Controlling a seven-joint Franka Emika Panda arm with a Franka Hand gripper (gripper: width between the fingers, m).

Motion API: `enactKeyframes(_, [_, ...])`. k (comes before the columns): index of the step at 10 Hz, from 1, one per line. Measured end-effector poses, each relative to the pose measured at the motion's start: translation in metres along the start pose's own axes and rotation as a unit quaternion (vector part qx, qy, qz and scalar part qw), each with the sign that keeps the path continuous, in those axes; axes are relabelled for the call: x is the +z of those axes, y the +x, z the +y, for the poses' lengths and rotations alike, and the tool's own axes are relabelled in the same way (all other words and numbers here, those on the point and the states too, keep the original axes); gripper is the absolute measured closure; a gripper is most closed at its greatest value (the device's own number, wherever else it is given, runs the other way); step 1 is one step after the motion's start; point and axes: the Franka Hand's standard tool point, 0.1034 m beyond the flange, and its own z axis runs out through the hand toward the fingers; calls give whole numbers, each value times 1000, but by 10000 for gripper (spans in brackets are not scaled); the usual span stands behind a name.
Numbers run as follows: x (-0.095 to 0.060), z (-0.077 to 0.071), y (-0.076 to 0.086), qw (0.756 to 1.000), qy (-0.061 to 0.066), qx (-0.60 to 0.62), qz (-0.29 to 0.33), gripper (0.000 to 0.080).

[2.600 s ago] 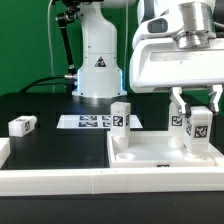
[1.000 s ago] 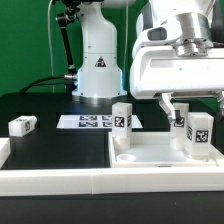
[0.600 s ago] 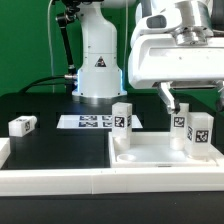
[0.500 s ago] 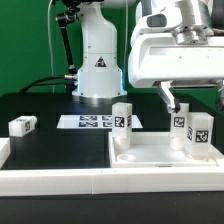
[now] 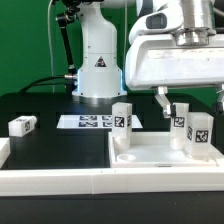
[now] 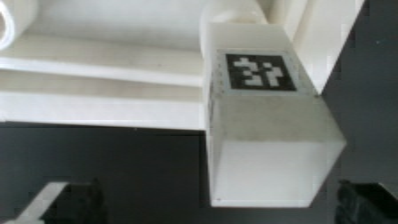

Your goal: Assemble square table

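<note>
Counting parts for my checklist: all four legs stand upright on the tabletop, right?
Not quite. Only three legs stand upright on the tabletop. The fourth leg lies on the black table, at the exterior view's left. The exterior view shows this.

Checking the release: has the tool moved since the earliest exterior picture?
Yes. The tool has opened: its fingertips, earlier flanking the rightmost standing leg, now hang wider apart near its top.

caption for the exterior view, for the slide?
Open gripper above two upright legs on the tabletop, third leg upright on it too, fourth leg lying loose at the exterior view's left.
</note>
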Motion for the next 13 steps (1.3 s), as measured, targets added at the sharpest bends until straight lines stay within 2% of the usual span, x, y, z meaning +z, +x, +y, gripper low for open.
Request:
enactKeyframes(3, [-2,-5,-4,994,14,3,-109,151])
enactKeyframes(5, [0,-2,-2,988,17,5,-155,151])
enactKeyframes(8, [11,-1,-6,989,13,7,-148,151])
enactKeyframes(11, [13,-4,-8,988,13,13,-151,151])
enactKeyframes(12, [13,-5,-8,988,13,13,-151,240])
enactKeyframes(13, [13,-5,-8,988,13,13,-151,374])
